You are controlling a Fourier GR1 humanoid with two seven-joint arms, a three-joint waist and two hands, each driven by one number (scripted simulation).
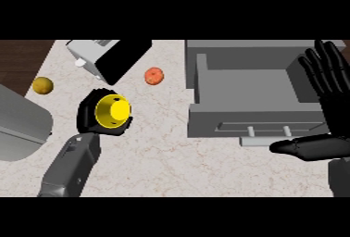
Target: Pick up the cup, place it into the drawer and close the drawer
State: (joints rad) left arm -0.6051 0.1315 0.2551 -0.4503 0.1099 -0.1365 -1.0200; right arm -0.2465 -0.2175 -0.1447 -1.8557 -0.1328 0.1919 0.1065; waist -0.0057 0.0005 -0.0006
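Left hand point(92, 113), at the end of a grey forearm rising from the lower edge, is curled round the yellow cup point(113, 111), which lies tipped with its mouth facing up out of the fingers, on the marble counter point(164, 157) well left of the drawer. Right hand point(321, 106) stands open and upright at the right edge, fingers straight and thumb stretched left just below the front of the open grey drawer point(253, 92). Farther off lie an orange round fruit point(154, 75), a yellow-brown fruit point(42, 85) and a white-and-black appliance point(109, 55).
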